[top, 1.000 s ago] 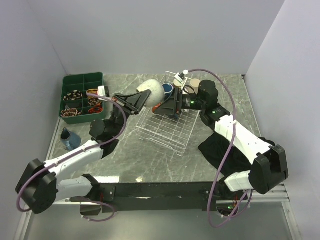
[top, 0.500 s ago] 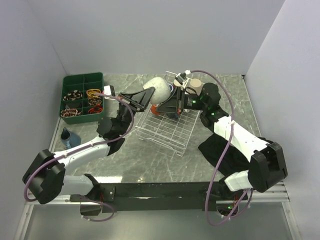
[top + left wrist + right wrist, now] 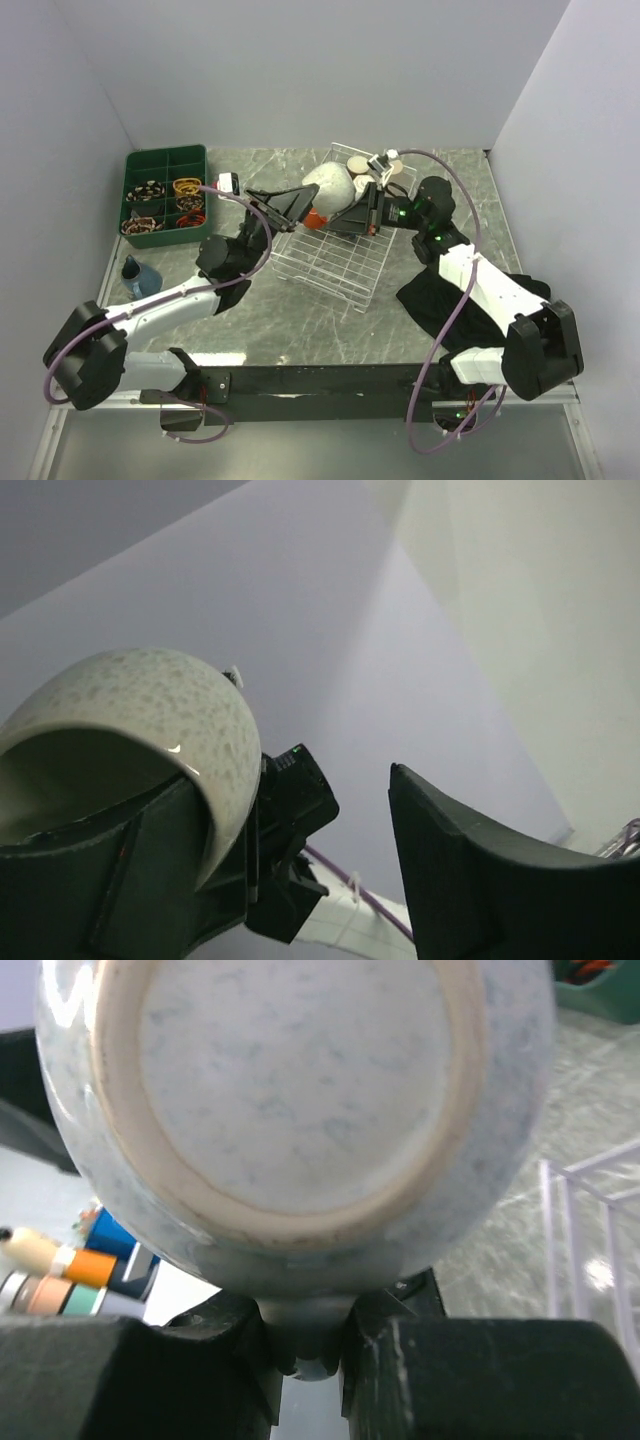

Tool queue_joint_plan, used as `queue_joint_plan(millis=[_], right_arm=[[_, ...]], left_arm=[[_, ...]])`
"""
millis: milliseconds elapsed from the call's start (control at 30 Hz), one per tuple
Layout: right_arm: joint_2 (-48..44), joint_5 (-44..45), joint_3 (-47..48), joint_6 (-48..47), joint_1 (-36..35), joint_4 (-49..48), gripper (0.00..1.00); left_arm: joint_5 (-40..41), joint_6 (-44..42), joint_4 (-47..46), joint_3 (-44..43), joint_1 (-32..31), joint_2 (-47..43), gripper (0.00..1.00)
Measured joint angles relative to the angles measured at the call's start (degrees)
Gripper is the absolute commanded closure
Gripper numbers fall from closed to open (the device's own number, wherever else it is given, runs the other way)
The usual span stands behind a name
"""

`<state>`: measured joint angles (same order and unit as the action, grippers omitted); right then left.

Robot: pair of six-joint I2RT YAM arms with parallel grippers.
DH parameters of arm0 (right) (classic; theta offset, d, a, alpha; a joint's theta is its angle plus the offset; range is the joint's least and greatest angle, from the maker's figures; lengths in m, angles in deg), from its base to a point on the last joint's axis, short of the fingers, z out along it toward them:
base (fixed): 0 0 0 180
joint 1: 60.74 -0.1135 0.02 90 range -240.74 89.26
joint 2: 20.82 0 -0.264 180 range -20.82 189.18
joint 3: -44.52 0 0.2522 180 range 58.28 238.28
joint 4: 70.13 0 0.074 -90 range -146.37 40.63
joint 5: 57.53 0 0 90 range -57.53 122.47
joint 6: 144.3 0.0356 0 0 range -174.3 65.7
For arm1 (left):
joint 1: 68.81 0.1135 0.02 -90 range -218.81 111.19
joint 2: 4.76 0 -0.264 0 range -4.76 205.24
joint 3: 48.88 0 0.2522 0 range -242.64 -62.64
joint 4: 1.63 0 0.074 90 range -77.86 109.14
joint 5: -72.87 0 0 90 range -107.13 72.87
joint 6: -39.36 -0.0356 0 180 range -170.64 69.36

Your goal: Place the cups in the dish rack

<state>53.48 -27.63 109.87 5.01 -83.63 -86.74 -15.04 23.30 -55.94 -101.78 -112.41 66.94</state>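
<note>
A white speckled mug (image 3: 328, 185) hangs in the air over the back of the dish rack (image 3: 335, 262), a white wire basket. My right gripper (image 3: 347, 216) is shut on the mug's handle; in the right wrist view the mug's base (image 3: 300, 1080) fills the frame and the handle sits pinched in the right gripper (image 3: 315, 1325). My left gripper (image 3: 298, 205) is open. In the left wrist view the mug (image 3: 150, 700) still leans on one finger of the left gripper (image 3: 300, 780), and the other finger stands well apart. A small orange cup (image 3: 315, 218) lies in the rack.
Beige and cream cups (image 3: 372, 164) stand at the rack's far end. A blue jug (image 3: 140, 275) sits on the table at the left. The dark green compartment tray (image 3: 165, 160) is at the back left. A black cloth (image 3: 440, 300) lies under the right arm.
The left gripper has opened off the white mug. The right gripper has closed on its handle. Mug and both grippers have shifted right, over the rack.
</note>
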Motion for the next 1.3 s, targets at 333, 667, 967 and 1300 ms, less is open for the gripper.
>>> queue_joint_plan(millis=[333, 667, 967, 1300], right_arm=[[-6.10, 3.21, -2.47, -11.65, 4.50, 11.63, 1.00], [-6.69, 7.93, -2.36, -41.03, 4.70, 32.50, 1.00], [-0.81, 16.61, 3.08, -59.10, 0.90, 45.88, 1.00], [5.84, 25.92, 6.82, -66.71, -3.34, 51.58, 1.00]], left_arm=[[-0.96, -7.56, 17.77, 2.54, -0.04, -16.28, 0.01], [3.54, -18.29, 49.88, 2.49, -0.07, -36.52, 0.04], [13.07, -21.11, 75.21, 4.96, -0.07, -55.89, 0.04], [21.90, -19.67, 93.44, 7.10, -0.07, -67.84, 0.04]])
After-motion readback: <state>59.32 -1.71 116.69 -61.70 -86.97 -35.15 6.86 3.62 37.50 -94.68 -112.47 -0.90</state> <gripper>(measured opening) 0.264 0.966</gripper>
